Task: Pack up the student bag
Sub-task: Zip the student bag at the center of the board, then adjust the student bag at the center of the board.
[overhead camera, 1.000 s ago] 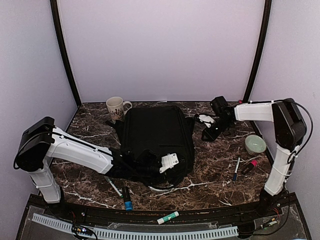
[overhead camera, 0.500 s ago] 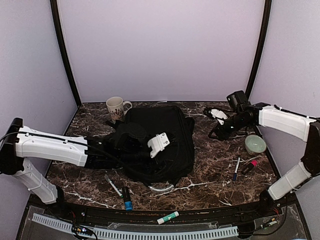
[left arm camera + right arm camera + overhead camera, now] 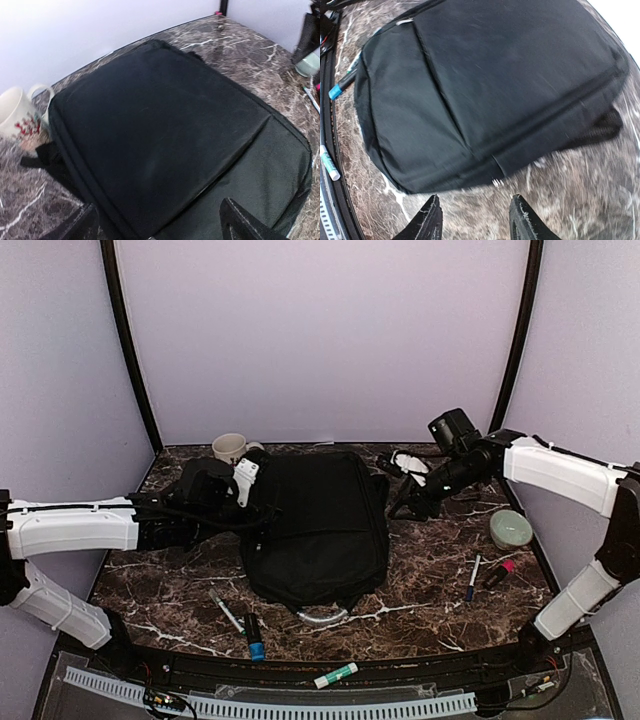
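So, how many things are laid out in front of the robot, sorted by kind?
Backpack: 1
Mug: 1
Bowl: 1
Pens and markers: 5
Total: 8

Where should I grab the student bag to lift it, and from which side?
Probably the grey loop handle at the near end of the student bag, approached from above on the arms' side. The bag lies flat, its broad panel giving nothing to pinch, while the loop juts clear onto the table.
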You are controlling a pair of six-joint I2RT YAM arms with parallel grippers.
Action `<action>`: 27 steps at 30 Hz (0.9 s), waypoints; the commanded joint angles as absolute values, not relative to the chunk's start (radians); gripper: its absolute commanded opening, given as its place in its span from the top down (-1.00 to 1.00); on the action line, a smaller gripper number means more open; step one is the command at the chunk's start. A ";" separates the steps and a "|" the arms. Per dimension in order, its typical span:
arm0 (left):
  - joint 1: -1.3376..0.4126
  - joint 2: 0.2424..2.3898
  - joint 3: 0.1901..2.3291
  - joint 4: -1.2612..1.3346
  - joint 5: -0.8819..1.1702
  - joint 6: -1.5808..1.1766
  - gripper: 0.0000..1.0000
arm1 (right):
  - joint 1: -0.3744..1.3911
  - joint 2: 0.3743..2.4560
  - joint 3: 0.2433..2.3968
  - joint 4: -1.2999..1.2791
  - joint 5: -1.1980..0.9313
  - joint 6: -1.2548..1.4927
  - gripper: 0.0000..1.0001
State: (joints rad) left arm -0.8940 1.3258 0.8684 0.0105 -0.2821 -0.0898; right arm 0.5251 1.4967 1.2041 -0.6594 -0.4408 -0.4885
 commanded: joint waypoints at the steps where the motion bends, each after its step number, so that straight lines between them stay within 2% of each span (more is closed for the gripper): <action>1: -0.804 1.268 0.792 -0.061 -0.253 -0.292 -0.74 | 0.614 1.538 1.265 -0.673 -0.409 -0.508 0.09; 7: -0.687 1.291 0.700 -0.036 -0.108 -0.424 -0.76 | 0.694 1.614 1.290 -0.634 -0.359 -0.471 0.10; 13: -0.658 1.291 0.625 -0.008 -0.108 -0.490 -0.68 | 0.721 1.683 1.272 -0.630 -0.402 -0.449 0.10; 19: -0.655 1.324 0.563 0.084 -0.030 -0.510 -0.34 | 0.721 1.765 1.257 -0.593 -0.313 -0.402 0.12; 27: -0.656 1.450 0.567 0.242 0.161 -0.516 -0.18 | 0.700 1.830 1.234 -0.513 -0.107 -0.339 0.15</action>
State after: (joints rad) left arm -0.6590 1.4059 0.5781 0.1261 0.0418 -0.4984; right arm 0.7151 1.7966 1.2549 -0.5842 -0.2638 -0.3851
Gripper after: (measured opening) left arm 0.599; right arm 0.429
